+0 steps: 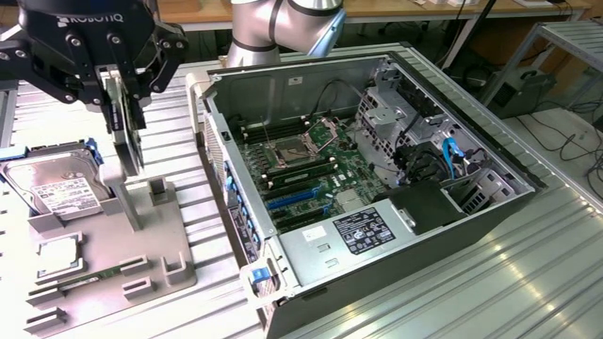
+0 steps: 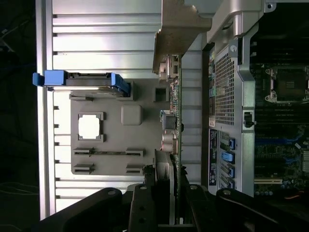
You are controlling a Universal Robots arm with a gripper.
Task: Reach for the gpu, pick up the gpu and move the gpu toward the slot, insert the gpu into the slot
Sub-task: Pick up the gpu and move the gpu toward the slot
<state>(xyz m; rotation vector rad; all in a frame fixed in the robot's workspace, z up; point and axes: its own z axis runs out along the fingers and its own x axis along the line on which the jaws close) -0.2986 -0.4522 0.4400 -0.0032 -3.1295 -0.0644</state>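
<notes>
The gpu (image 1: 123, 138) hangs edge-on as a thin dark card with a green board edge, high above the grey fixture plate (image 1: 169, 240) at the exterior view's left. My gripper (image 1: 121, 95) is shut on its upper part, one finger on each face. In the wrist view the gpu (image 2: 176, 121) runs away from my gripper (image 2: 169, 195), with its silver end bracket (image 2: 177, 34) at the far end. The card is beside the open computer case (image 1: 282, 78), outside its wall. Blue slots (image 1: 296, 199) lie on the motherboard inside the case, apart from the card.
On the fixture plate stand a silver hard drive (image 1: 56, 187) in a blue caddy, a square processor chip (image 1: 58, 254) and a thin green memory stick (image 1: 90, 277). The arm's base (image 1: 273, 28) rises behind the case. Cables and a drive cage (image 1: 443, 162) crowd the case's far side.
</notes>
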